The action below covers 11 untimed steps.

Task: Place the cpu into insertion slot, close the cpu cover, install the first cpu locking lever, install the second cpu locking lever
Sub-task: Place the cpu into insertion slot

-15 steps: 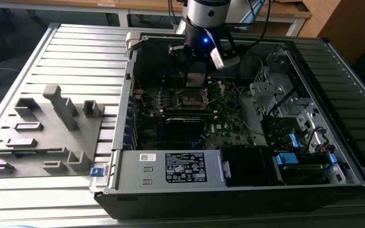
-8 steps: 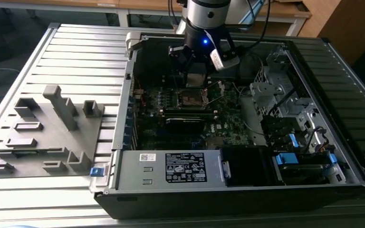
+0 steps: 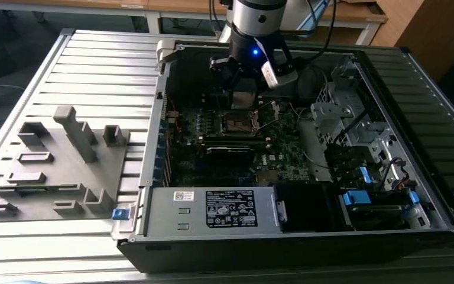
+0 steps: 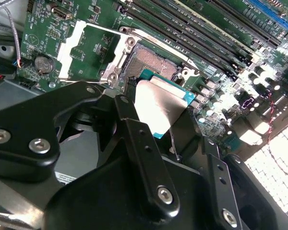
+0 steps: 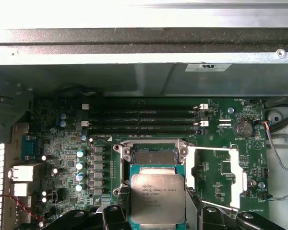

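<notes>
arm (image 3: 255,18): comes down from above into the open computer case (image 3: 144,177), over the far part of the green board.
hand (image 4: 156,117): closed on the cpu; a black finger presses against each of two opposite edges of the chip.
cpu (image 4: 158,103): flat square chip, dull silver top with a teal-green border. it is held between the fingers (image 4: 127,112) and tilted against the board in the second wrist view.
where the cpu is: just above the insertion slot (image 5: 152,154) and apart from it, not seated. in the first wrist view it overlaps the slot's near edge.
insertion slot: uncovered, its dark contact field showing inside a silver metal frame (image 5: 182,146).
beside the slot: the cpu cover, an open metal frame swung off the slot.
memory slots (image 5: 141,120): long black rows, just beyond the slot.
coin cell (image 5: 241,128): round, near the board's corner.
labelled box (image 3: 227,210): silver-grey, white label on top, at the near end of the case.
worktop (image 3: 93,65): grey ribbed slats carrying the case.
grey fixture tray (image 3: 54,171): on the worktop, at the exterior view's left of the case, well apart from the hand.
</notes>
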Available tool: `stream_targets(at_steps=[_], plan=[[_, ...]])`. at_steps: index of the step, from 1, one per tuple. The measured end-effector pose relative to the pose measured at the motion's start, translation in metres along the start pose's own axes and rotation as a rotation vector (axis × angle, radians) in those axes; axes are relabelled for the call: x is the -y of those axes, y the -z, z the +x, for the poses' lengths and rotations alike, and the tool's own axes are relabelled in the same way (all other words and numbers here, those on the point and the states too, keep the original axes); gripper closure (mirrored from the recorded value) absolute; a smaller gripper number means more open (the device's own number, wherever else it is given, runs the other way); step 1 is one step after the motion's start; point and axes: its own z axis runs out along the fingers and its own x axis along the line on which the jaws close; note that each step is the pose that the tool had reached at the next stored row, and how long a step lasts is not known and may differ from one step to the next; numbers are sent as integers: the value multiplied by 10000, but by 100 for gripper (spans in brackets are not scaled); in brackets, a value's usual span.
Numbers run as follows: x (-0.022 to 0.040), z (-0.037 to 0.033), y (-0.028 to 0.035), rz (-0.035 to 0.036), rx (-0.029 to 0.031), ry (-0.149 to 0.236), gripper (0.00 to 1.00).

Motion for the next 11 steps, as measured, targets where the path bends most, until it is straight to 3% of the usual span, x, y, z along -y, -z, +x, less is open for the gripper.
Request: stream_targets(at_steps=[5, 11], plan=[[1, 1, -17, 3, 12, -138, 46], [4, 1, -47, 21, 105, -1185, 46]])
